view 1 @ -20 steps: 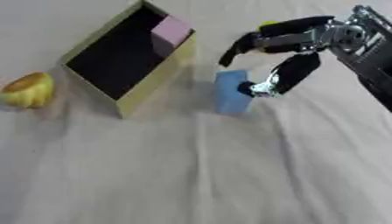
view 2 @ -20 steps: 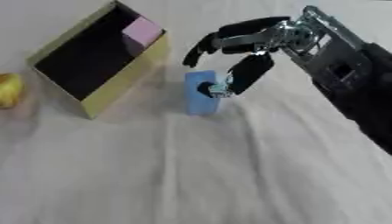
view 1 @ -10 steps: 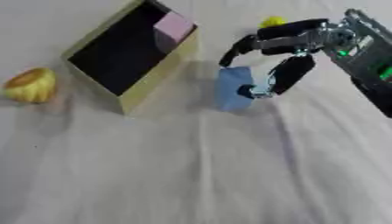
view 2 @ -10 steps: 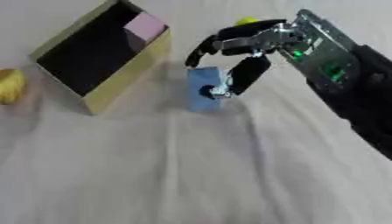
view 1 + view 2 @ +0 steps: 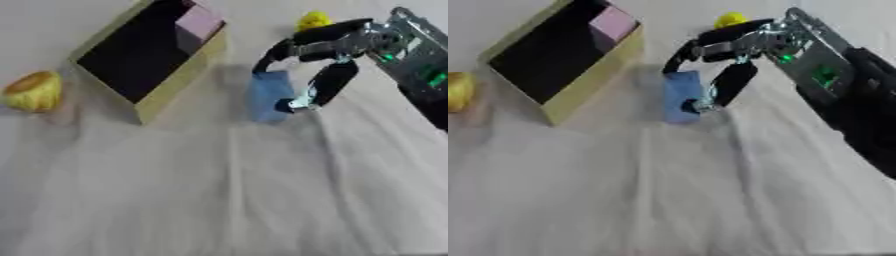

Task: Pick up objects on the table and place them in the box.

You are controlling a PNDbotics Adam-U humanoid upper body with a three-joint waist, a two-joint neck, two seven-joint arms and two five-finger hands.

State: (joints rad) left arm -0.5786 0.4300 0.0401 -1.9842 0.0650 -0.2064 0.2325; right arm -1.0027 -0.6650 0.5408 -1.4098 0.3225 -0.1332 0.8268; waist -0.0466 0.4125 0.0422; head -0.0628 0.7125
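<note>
A blue block (image 5: 267, 95) stands upright on the white cloth just right of the box (image 5: 175, 85), a tan-walled carton with a dark inside. A pink block (image 5: 199, 25) lies in the box's far corner. My right hand (image 5: 348, 42) comes in from the right and is curled round the blue block, fingers over its top left edge and thumb against its right side. A yellow rounded object (image 5: 33, 91) sits on the cloth left of the box. Another small yellow thing (image 5: 312, 20) shows behind the hand. My left hand is not in sight.
My right forearm (image 5: 833, 85), black with a silver plate and green lights, crosses the right side. The white cloth (image 5: 219, 190) in front is creased and bare.
The whole picture has shifted a little, so the camera moved. The small yellow thing behind the hand came further into view. My right hand stays at the blue block.
</note>
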